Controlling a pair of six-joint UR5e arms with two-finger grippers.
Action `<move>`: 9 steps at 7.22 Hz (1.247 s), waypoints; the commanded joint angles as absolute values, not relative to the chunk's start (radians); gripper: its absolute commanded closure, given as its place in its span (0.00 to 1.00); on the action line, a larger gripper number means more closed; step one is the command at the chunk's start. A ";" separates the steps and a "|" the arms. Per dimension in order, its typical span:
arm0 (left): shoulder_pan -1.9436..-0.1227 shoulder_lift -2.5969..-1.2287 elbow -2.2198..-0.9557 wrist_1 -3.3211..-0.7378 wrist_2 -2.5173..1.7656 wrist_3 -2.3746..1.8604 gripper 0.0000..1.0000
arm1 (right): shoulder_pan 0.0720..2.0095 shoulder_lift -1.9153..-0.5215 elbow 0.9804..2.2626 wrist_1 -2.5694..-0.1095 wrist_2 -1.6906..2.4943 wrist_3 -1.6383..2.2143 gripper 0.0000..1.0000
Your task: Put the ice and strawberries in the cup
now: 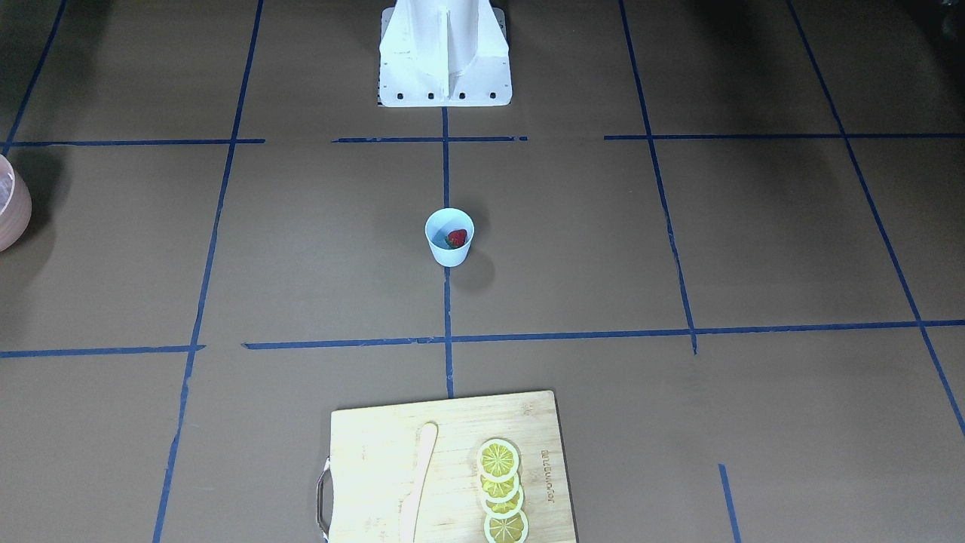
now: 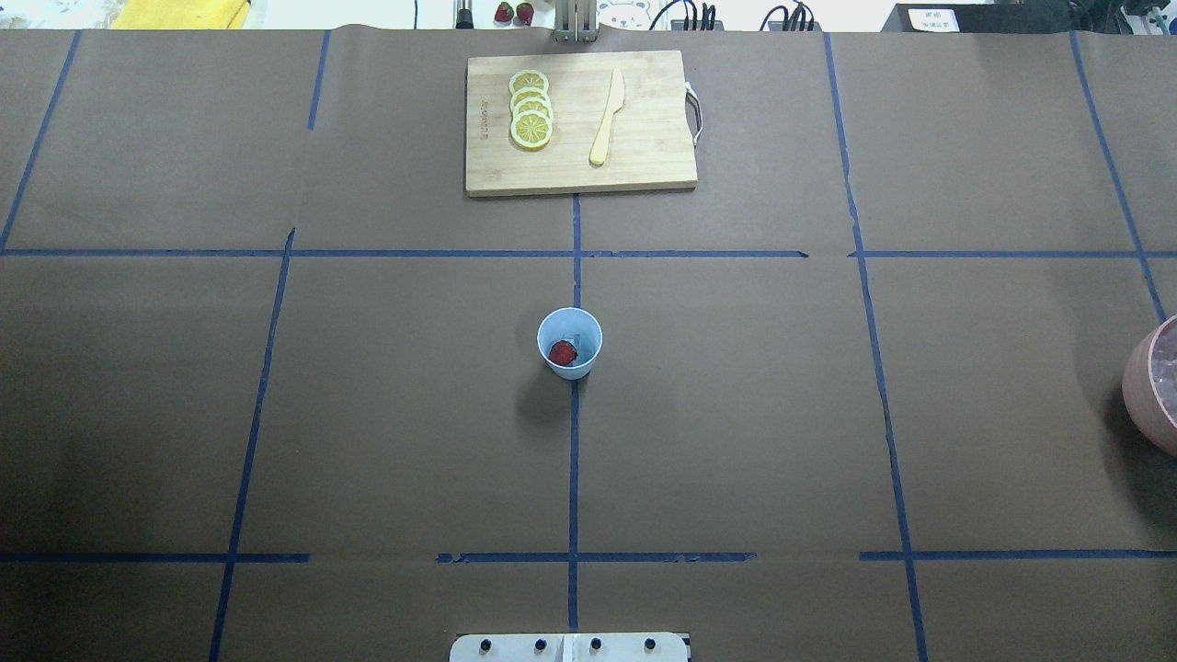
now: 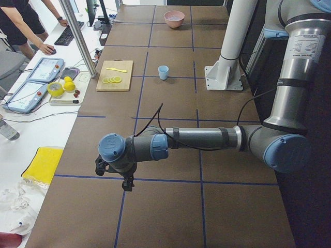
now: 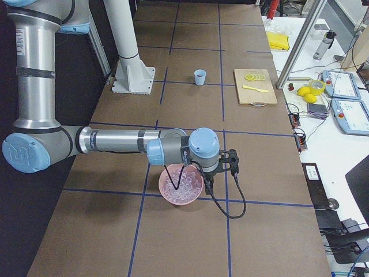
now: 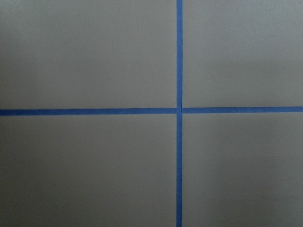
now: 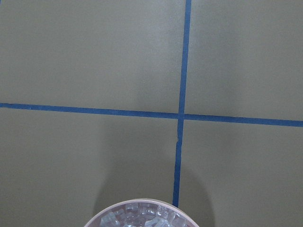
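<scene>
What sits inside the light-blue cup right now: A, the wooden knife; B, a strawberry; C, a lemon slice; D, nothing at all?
B: the overhead view shows a red strawberry inside the cup, while the lemon slices and knife lie on the cutting board.

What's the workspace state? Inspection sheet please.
Surface: brown paper-covered table with a blue tape grid.
Job's things: small pale-blue tapered cup upright at centre, tiny red strawberry inside; ice in the cup cannot be told; clear ice cubes fill the pinkish-brown round bowl at the robot's right end.
Clutter: bamboo cutting board carrying four yellow lemon slices and a pale wooden knife.
Grippers: left gripper hangs over bare table; right gripper hangs by the bowl's edge; the fingers of both are open.
Cables: black cable loops from the right wrist; another runs along the left forearm.
Surroundings: side bench with grey teach pendants; a person at a keyboard.
</scene>
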State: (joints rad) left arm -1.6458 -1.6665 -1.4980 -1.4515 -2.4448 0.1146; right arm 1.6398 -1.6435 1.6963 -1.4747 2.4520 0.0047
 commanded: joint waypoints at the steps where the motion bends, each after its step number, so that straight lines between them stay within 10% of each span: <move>1: -1.638 -1.595 -1.627 -1.451 -2.334 0.049 0.00 | 1.640 -1.643 1.697 -1.474 2.447 0.005 0.00; 9: -1.612 -1.595 -1.579 -1.454 -2.333 0.060 0.00 | 1.640 -1.644 1.697 -1.476 2.447 0.005 0.00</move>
